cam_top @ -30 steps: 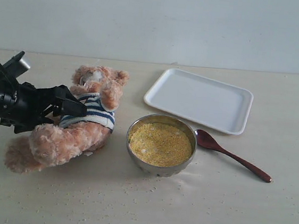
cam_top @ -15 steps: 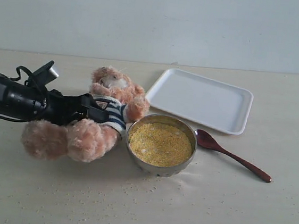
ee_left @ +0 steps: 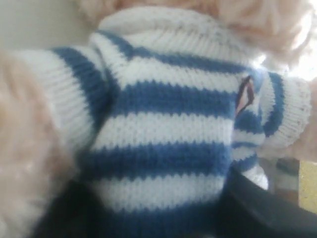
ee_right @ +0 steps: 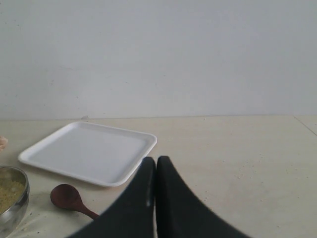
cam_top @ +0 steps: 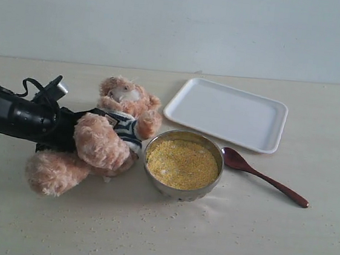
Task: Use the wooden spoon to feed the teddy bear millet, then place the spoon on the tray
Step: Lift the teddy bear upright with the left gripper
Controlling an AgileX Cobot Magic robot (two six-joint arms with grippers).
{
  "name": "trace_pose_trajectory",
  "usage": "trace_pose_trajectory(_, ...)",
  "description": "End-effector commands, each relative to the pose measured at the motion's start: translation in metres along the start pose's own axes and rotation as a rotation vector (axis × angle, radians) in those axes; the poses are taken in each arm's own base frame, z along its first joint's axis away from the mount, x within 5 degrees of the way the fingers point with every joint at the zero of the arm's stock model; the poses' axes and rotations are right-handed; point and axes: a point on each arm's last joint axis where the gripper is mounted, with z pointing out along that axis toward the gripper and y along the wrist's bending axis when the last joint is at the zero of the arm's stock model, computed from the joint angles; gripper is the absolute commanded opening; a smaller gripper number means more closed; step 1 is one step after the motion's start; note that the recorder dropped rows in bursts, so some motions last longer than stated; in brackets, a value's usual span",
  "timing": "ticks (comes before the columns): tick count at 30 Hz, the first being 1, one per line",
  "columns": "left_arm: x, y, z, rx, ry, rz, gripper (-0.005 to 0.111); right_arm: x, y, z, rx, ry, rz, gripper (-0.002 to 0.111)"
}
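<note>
My left gripper (cam_top: 84, 122) clamps the teddy bear (cam_top: 124, 101) by its striped shirt, toward the table's left edge, touching the steel bowl (cam_top: 178, 193) of millet (cam_top: 181, 162). The shirt badge (ee_left: 244, 94) is too blurred to read. My right gripper (ee_right: 156, 171) is pressed closed, empty. The wooden spoon (cam_top: 263, 177) lies rightward, and the tray (cam_top: 226, 112) sits toward the far edge.

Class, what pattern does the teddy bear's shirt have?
The shirt has blue and white stripes, clearest in the left wrist view.

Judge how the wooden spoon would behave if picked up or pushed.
The wooden spoon looks rigid, so it probably won't flop. Its glossy, thin handle may slip when gripped. Its rounded bowl might let it rock when pushed.
</note>
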Motion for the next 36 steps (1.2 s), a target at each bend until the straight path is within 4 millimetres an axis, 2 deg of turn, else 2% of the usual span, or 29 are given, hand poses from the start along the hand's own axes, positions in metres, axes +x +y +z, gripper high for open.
trace_pose_trajectory(1,-0.007,0.009,-0.017,-0.013,-0.016,0.018,0.005,-0.001,0.000,0.000,0.001,-0.015,0.002,0.000)
trace_pose_trajectory(6,-0.018,0.000,-0.054,0.086,-0.032,0.071,0.005,-0.001,0.000,0.000,0.001,-0.015,0.002,0.000)
trace_pose_trajectory(10,-0.015,-0.008,-0.080,0.094,-0.035,0.129,0.005,-0.001,0.000,0.000,0.001,-0.015,0.002,0.000)
trace_pose_trajectory(14,-0.007,-0.013,-0.104,0.093,-0.068,0.138,0.005,-0.001,0.000,0.000,0.001,-0.015,0.002,0.000)
trace_pose_trajectory(17,0.010,-0.017,-0.118,0.139,-0.064,0.150,0.005,-0.001,0.000,0.000,0.001,-0.015,0.002,0.000)
trace_pose_trajectory(25,0.054,-0.015,-0.138,0.210,-0.062,0.094,0.005,-0.001,0.000,0.000,0.001,-0.015,0.002,0.000)
trace_pose_trajectory(29,0.069,-0.015,-0.147,0.237,-0.063,0.079,0.005,-0.001,0.000,0.000,0.001,-0.015,0.002,0.000)
trace_pose_trajectory(36,0.096,-0.002,-0.153,0.197,-0.069,-0.008,0.005,-0.001,0.000,0.000,0.001,-0.015,0.002,0.000)
